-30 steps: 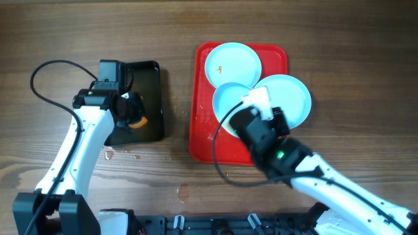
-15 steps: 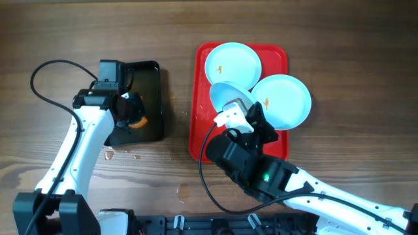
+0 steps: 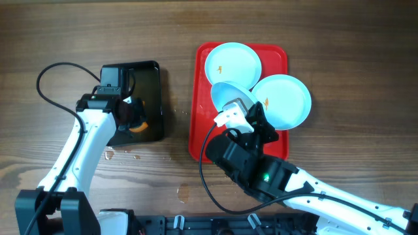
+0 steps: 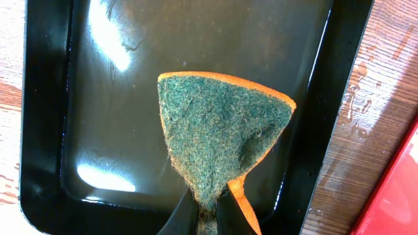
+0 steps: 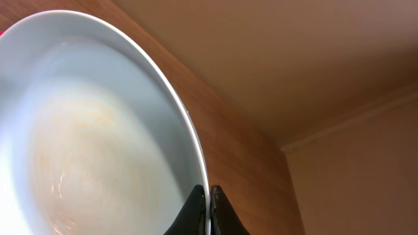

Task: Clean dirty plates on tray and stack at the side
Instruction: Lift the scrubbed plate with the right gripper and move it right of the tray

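A pale plate [image 5: 85,130] is seen steeply tilted, its rim pinched between the closed jaws of the right gripper [image 5: 207,196] at the lower edge. A faint orange-beige film is spread across its inside — blurred, close to the lens. Behind it the wooden counter [image 5: 241,163] is seen — and beyond that a plain beige surface [image 5: 313,59].

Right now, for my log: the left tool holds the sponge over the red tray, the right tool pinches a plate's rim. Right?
No: per the left wrist view, the left tool holds the sponge over the black tray. The rest stands.
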Available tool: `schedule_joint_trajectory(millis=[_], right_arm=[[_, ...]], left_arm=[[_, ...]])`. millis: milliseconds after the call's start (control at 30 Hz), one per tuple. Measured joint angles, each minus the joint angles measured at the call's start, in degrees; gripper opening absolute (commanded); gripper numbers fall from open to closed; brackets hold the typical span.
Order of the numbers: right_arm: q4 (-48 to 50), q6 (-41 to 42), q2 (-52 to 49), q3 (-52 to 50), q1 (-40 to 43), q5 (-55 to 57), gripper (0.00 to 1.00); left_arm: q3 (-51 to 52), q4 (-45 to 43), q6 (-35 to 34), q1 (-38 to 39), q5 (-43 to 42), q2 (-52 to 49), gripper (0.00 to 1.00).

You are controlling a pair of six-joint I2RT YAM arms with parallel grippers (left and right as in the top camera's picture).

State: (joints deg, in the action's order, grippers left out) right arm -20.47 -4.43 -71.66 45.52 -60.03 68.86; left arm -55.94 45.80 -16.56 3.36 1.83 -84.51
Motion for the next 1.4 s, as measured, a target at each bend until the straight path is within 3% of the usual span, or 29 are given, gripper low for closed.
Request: schedule_joint_trajectory(millis=[967, 1233, 1400], right_arm=[[1.46, -0.61, 0.0, 0.07, -0.13, 1.25, 0.04], [4.83, -7.89, 0.39, 0.39, 0.98, -0.61, 0.04], [4.2, -5.31, 1.33, 0.52, 2.01, -2.75, 0.04]], left_arm=[[0.0, -0.07, 0.0, 0.0, 0.02, 0.0, 0.04], [0.0, -0.26, 0.02, 0.0, 0.0, 0.0, 0.04], [0.0, -0.22, 0.0, 0.0, 0.0, 0.0, 0.04]])
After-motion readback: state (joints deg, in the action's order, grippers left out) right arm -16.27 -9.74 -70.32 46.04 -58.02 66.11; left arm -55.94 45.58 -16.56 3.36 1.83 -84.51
